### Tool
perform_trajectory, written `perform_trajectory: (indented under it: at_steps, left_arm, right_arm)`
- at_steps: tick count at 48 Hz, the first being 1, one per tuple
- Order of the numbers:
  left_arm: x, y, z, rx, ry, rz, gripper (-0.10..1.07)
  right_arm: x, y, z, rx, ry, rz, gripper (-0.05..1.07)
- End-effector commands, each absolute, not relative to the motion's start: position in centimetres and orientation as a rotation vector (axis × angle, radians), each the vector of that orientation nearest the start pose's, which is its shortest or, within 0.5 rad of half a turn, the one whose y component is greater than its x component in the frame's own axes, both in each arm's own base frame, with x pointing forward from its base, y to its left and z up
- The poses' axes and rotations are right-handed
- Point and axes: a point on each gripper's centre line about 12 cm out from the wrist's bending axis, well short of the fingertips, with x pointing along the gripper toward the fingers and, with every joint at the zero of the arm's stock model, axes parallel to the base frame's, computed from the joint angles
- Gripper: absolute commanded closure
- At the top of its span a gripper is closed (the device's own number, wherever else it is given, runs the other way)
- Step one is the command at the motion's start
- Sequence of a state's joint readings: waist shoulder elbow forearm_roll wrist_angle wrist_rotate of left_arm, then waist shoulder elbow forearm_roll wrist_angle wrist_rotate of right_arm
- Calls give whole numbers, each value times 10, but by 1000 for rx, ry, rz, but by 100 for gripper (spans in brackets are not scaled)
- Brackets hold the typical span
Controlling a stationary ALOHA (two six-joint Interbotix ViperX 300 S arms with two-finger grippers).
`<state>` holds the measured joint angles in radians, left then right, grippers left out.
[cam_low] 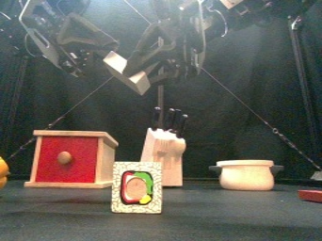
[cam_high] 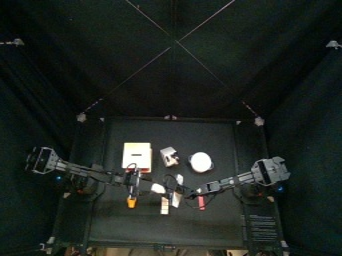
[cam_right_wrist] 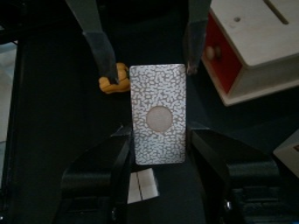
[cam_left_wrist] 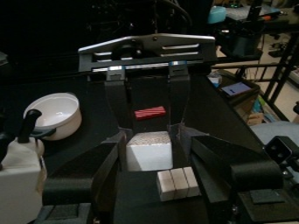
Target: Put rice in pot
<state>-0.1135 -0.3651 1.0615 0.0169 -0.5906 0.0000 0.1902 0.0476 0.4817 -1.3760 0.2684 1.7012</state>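
L gripper [cam_left_wrist: 149,138]: open. The rice [cam_left_wrist: 149,154], a speckled pale box w/ flat smooth sides, is held in the air at frame centre, clasped by the R gripper [cam_right_wrist: 158,133]. The pot [cam_low: 247,175], round, glossy white, is seen lower right in front view, well apart. Risk: if grip is loosened too early, the box could be dropped beside the pot, or be caught on the rim.
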Motion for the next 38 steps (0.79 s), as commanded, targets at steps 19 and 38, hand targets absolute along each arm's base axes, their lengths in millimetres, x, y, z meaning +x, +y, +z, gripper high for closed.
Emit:
perform_trajectory:
  at_steps: [19, 38]
  left_arm:
    - [288, -32, 232, 1, 49, -109, 11]
    - [288, -32, 231, 2, 54, -109, 11]
  right_arm:
    - [368, 28, 234, 454, 548, -366, 50]
    - [329, 6, 211, 570, 684, -695, 50]
